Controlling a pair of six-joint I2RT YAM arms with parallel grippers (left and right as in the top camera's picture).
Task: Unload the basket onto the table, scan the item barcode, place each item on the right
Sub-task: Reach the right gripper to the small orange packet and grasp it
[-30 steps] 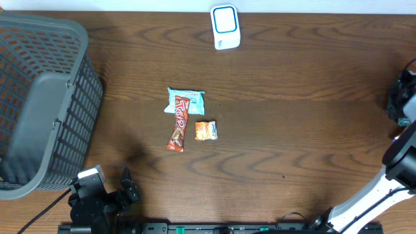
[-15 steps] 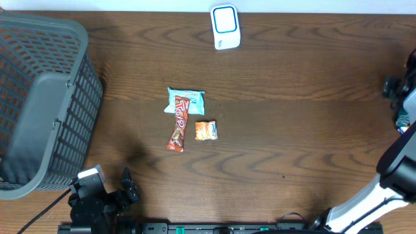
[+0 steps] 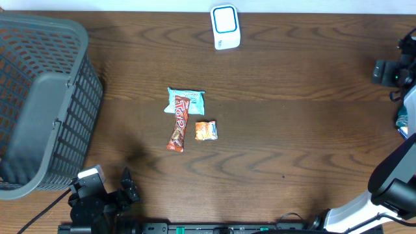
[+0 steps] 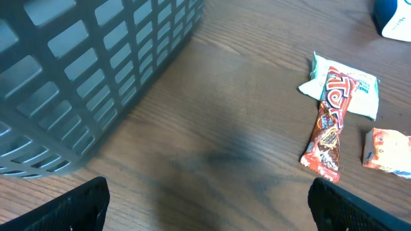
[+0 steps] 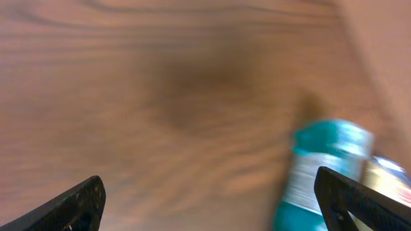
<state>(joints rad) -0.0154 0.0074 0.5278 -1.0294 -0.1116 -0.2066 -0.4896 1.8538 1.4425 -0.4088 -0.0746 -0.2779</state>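
Observation:
Three snacks lie mid-table: a teal packet (image 3: 186,101) (image 4: 350,90), a red bar (image 3: 178,123) (image 4: 327,125) across it, and a small orange packet (image 3: 206,130) (image 4: 387,151). The white and blue scanner (image 3: 225,26) (image 4: 393,16) stands at the far edge. My left gripper (image 3: 127,186) (image 4: 209,218) sits open near the front left, short of the snacks, with only bare wood between its fingers. My right gripper (image 3: 385,71) (image 5: 215,215) is open at the far right. In its blurred wrist view a teal item (image 5: 324,170) (image 3: 404,121) lies on the table beside the right finger, not held.
A large grey mesh basket (image 3: 39,97) (image 4: 77,70) fills the left side of the table, close to the left arm. Bare wood lies between the snacks and the right arm.
My right gripper has opened wide and moved toward the far edge, away from the teal item lying at the right edge. The left arm and the snacks have not moved.

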